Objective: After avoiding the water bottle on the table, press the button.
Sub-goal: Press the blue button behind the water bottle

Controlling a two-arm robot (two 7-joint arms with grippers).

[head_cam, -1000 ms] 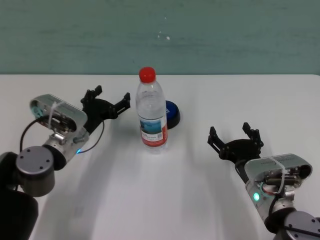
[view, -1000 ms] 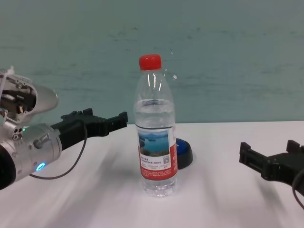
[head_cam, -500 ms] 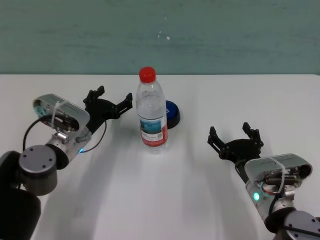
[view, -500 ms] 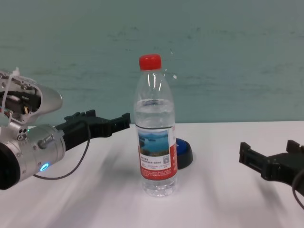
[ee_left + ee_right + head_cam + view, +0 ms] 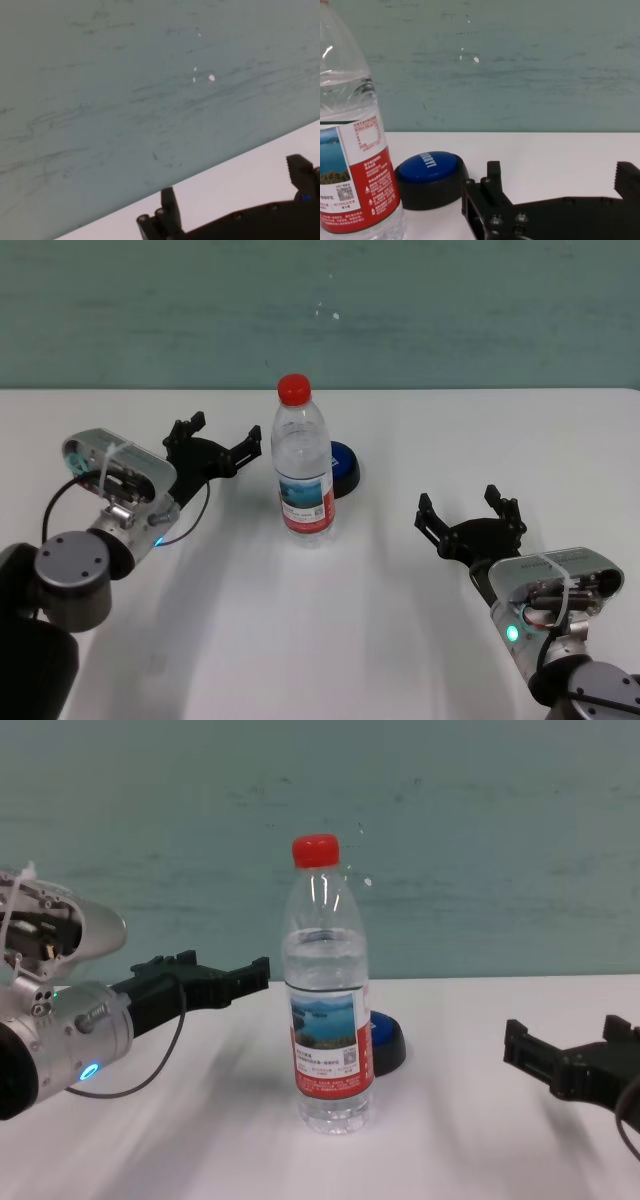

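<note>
Overhead, the water bottle (image 5: 303,464) stands upright on the tabletop (image 5: 330,640); the button (image 5: 343,467) sits just behind it, partly hidden. Left hand (image 5: 217,445) hovers beside the bottle with fingers spread; right hand (image 5: 470,515) waits well apart, also spread. From the chest, the tall bottle looks light and tippy, so press the button's stiff blue dome from above.

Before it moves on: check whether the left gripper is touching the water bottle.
Apart. Head view shows white table between the left gripper and the water bottle.
</note>
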